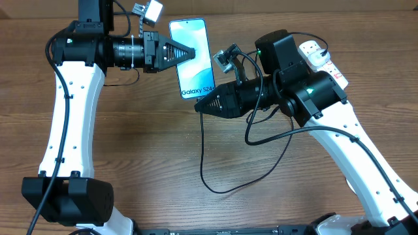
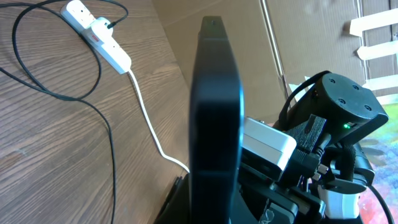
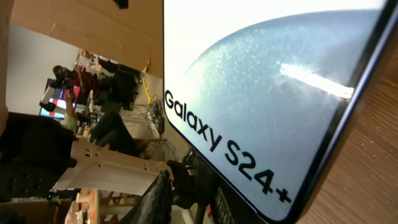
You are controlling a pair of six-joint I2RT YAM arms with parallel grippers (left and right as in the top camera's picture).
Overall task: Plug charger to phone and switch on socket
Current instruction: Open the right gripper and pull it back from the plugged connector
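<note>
**Item: phone** (image 1: pixel 196 65). Slim rectangle in the upper centre of the overhead view. The screen is bright blue-cyan, with black "Galaxy S24+" lettering at the lower end. The left wrist view shows it edge-on as a thin dark slab.

**Held by: left gripper** (image 1: pixel 186 53). It reaches in from the left, jaws closed on the phone's side edge about mid-length.

**Key relation:** The phone's long axis runs top to bottom of the frame, leaning slightly. Its lettered lower end lies just above and left of the right gripper (image 1: pixel 201 106), which is the nearer arm to that end.

**Right gripper:** The fingers are drawn to a point, and the charger (image 1: pixel 204 163) cable trails from the tip. It is judged to be letting go of the connector end, but the connector itself is hidden.

**Charger:** The thin black cable loops down across the table (image 1: pixel 144 143), then back toward the upper right.

**Socket** (image 1: pixel 320 57). White strip at the upper right, partly behind the right arm.
</note>
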